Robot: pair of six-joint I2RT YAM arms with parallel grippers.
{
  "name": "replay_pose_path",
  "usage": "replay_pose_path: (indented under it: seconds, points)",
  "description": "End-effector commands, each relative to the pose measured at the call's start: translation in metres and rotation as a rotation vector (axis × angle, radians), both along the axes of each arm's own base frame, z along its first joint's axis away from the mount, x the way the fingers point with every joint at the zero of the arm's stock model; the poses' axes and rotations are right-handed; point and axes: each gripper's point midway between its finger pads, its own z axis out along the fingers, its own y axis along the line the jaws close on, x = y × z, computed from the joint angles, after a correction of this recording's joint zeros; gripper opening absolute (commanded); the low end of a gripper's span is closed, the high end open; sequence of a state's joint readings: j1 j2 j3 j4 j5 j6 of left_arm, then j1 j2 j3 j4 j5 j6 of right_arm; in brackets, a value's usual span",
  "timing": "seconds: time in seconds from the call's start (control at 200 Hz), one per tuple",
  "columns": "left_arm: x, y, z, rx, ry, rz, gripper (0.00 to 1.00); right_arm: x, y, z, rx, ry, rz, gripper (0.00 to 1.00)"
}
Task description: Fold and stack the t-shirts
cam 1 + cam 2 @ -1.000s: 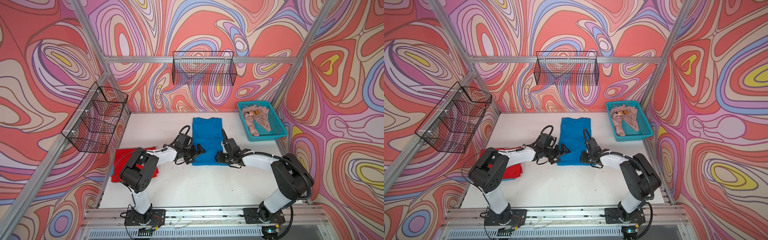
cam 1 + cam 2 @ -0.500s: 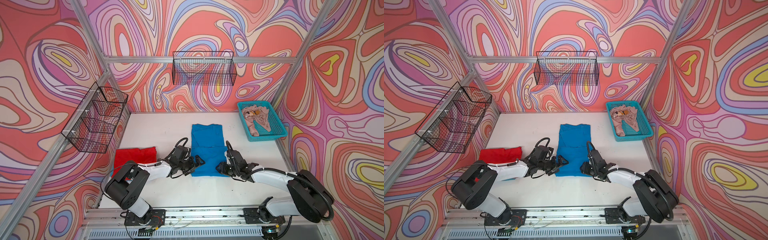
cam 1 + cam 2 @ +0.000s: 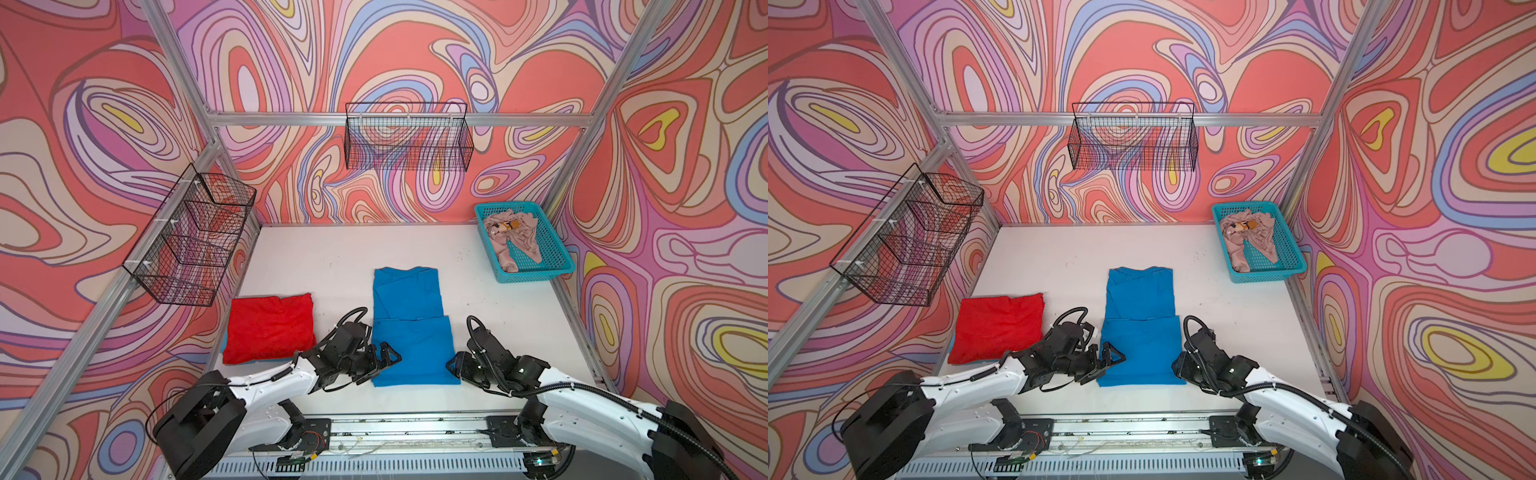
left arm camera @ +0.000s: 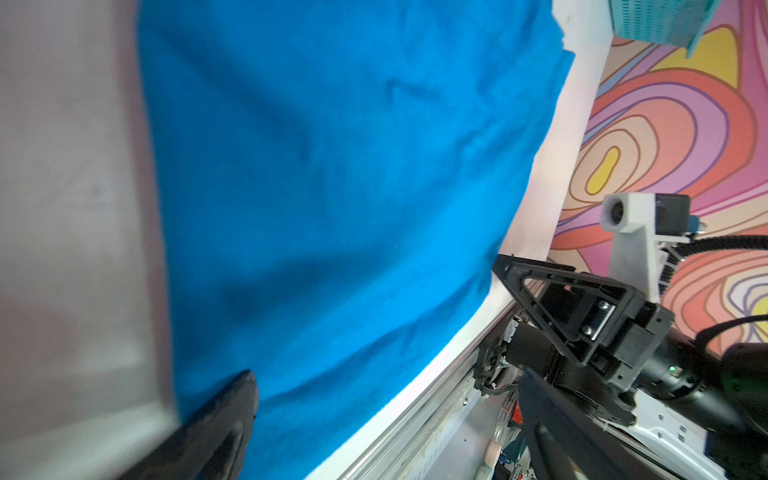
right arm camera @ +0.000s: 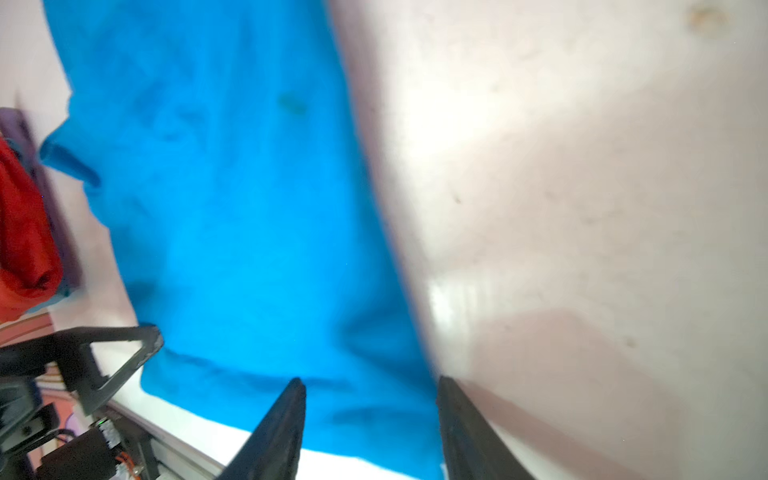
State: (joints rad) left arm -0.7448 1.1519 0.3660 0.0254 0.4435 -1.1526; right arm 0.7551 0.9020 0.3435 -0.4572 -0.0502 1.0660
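The blue t-shirt [image 3: 409,332] [image 3: 1140,328] lies flat mid-table, partly folded, its wider half near the front edge. My left gripper [image 3: 384,361] [image 3: 1106,361] [image 4: 386,386] is open at the shirt's near-left edge, one finger resting on the cloth [image 4: 332,187]. At the near-right corner my right gripper [image 3: 455,365] [image 3: 1177,365] [image 5: 370,382] is open, its fingers straddling the blue cloth [image 5: 232,208]. The red t-shirt [image 3: 270,328] [image 3: 996,326] lies folded at the left. The beige-pink t-shirt [image 3: 515,237] [image 3: 1250,237] sits crumpled in the basket.
A turquoise mesh basket [image 3: 536,276] [image 3: 1266,276] stands at the back right corner. Black wire baskets hang on the left wall [image 3: 191,241] and the back wall [image 3: 409,141]. A metal rail [image 3: 407,424] runs along the table's front edge.
The blue t-shirt has slid toward the front edge, with both grippers drawing back alongside it. The left arm has moved off the red t-shirt, which now shows whole.
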Motion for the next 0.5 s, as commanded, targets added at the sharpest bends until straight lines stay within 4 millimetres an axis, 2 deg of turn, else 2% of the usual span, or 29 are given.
replay_pose_path:
  seconds: [0.0, 0.11, 0.19, 0.346, 0.416, 0.496]
  points:
    - [-0.040, 0.058, -0.037, 0.297, 0.183, 0.028, 1.00, -0.008, -0.028, 0.006, -0.141, 0.043, -0.055, 0.56]
    - [-0.037, 0.062, -0.009, 0.316, 0.140, 0.017, 1.00, -0.009, -0.032, 0.016, -0.179, 0.055, -0.050, 0.58]
    - [-0.043, 0.069, 0.001, 0.334, 0.141, 0.011, 1.00, -0.016, -0.033, 0.014, -0.184, 0.089, -0.037, 0.59]
    - [-0.060, 0.093, 0.004, 0.396, 0.148, 0.006, 1.00, -0.026, -0.022, 0.018, -0.147, 0.103, -0.025, 0.59]
    - [-0.066, 0.104, 0.001, 0.431, 0.144, 0.011, 1.00, -0.030, -0.012, 0.019, -0.123, 0.108, -0.012, 0.59]
    - [-0.072, 0.108, -0.006, 0.432, 0.158, 0.010, 1.00, -0.035, 0.002, 0.018, -0.101, 0.111, 0.009, 0.59]
